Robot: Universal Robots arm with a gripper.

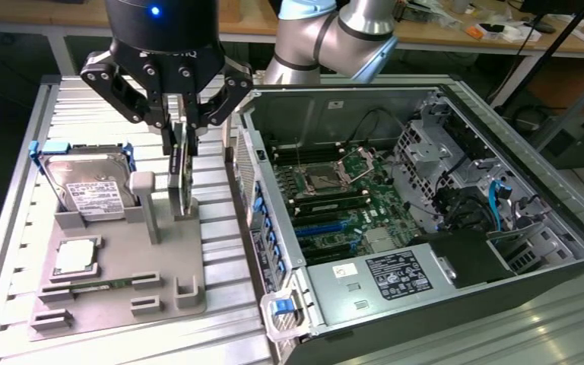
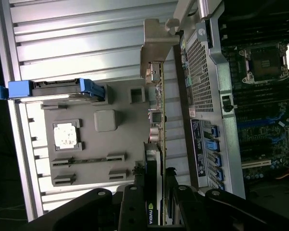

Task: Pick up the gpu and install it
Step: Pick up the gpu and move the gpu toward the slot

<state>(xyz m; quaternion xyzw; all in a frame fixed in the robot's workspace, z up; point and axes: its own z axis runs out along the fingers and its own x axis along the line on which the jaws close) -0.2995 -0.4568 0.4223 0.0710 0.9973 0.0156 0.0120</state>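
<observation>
Upright on edge, gpu (image 1: 180, 179) clamped by end effector (image 1: 182, 131) at grey tray (image 1: 119, 304) on ribbed metal surface (image 1: 69, 106). In tray: hard drive (image 1: 89, 190), processor (image 1: 77, 257), memory stick (image 1: 94, 287). Alongside, open computer case (image 1: 333, 114) holding motherboard (image 1: 333, 199); wooden surface (image 1: 241, 19) behind.

One gpu (image 1: 182, 190), one hard drive (image 1: 87, 188), one CPU (image 1: 76, 258), one RAM stick (image 1: 97, 287).

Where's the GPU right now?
Exterior view: the gpu stands on edge, gripped by the hand, over the grey tray between the hard drive and the computer case.
</observation>
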